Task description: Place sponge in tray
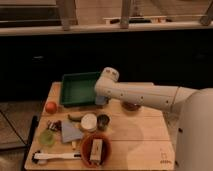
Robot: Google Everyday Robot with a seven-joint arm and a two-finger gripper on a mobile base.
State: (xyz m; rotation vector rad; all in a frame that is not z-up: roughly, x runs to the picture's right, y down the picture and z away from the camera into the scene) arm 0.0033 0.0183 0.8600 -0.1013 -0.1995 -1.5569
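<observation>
The green tray (79, 90) sits at the back left of the wooden table. My white arm reaches in from the right, and its wrist (107, 80) hangs over the tray's right edge. The gripper (101, 100) is a dark shape below the wrist, at the tray's front right corner; it holds a pale blue object, likely the sponge. A tan block stands in a brown bowl (88, 150) at the table's front, well away from the gripper.
In front of the tray lie an orange fruit (50, 106), a green cup (47, 137), a blue-grey cloth (69, 132), a white cup (89, 121), a metal cup (103, 120) and a white brush (50, 156). A brown object (131, 106) lies under the arm.
</observation>
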